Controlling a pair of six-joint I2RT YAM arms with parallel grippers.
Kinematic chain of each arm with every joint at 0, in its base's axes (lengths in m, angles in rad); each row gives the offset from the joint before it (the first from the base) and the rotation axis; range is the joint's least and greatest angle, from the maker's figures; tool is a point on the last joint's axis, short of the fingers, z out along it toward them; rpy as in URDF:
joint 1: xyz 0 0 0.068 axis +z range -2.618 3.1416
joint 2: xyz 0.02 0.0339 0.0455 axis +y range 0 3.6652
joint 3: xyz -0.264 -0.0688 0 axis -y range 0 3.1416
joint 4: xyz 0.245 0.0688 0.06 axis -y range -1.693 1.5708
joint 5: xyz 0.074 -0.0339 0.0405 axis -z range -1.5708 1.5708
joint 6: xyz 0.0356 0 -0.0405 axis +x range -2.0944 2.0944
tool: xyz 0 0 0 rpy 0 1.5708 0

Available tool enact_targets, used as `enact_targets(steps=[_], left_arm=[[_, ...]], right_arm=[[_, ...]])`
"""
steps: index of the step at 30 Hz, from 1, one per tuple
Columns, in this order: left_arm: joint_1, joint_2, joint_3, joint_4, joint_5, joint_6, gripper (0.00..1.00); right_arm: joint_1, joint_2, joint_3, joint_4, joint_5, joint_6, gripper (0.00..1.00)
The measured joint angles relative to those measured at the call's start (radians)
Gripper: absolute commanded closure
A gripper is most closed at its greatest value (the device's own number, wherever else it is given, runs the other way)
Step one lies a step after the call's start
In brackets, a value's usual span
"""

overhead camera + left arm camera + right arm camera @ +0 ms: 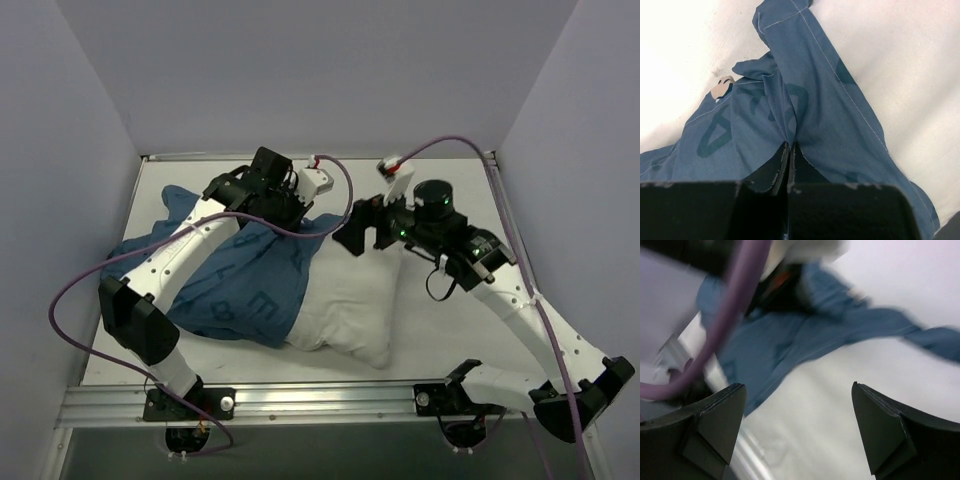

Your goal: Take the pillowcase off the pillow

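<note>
Roughly, you are halfway: the pillow (350, 300) lies on the table (450, 330) with its right half bare and white, while its left half still sits inside the pillowcase (240, 290), which is bunched and rumpled toward the far left; the case's open edge runs across the middle of the pillow; what is left, by my judgement, is to drag the blue cover leftward off the covered half while the white end is kept from following. Your left gripper (791, 149) is pinched tight on a raised fold of the pillowcase near its stitched hem, at the far side of the pillow; the cloth puckers into the closed fingertips, so it has fabric in hand. Your right gripper (797, 390) stands spread wide over the bare far right part of the pillow, nothing between its fingers; that wrist view is blurred, but the tips are well clear of the pillow.
</note>
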Motion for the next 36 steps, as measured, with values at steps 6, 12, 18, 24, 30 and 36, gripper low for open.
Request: enact_targets(steps=[6, 12, 18, 24, 30, 36], left_arm=[[-0.001, -0.027, 0.000, -0.009, -0.001, -0.002, 0.98], [-0.001, -0.036, 0.000, -0.014, 0.000, -0.011, 0.98], [-0.001, -0.051, 0.000, -0.021, 0.003, -0.023, 0.98], [0.000, -0.051, 0.002, -0.021, -0.031, -0.044, 0.98], [0.021, -0.042, 0.005, -0.036, -0.066, -0.075, 0.98], [0.071, -0.011, 0.011, -0.022, -0.081, -0.093, 0.98]], right_arm=[[-0.299, 0.136, 0.103, -0.022, -0.082, -0.122, 0.11], [-0.357, 0.296, 0.139, -0.064, -0.228, -0.214, 0.00], [-0.338, 0.399, 0.193, -0.099, -0.364, -0.324, 0.00], [-0.188, 0.422, 0.068, -0.064, -0.339, -0.383, 0.00], [-0.109, 0.403, -0.103, 0.039, -0.256, -0.352, 0.45], [-0.105, 0.369, -0.140, 0.078, -0.188, -0.309, 1.00]])
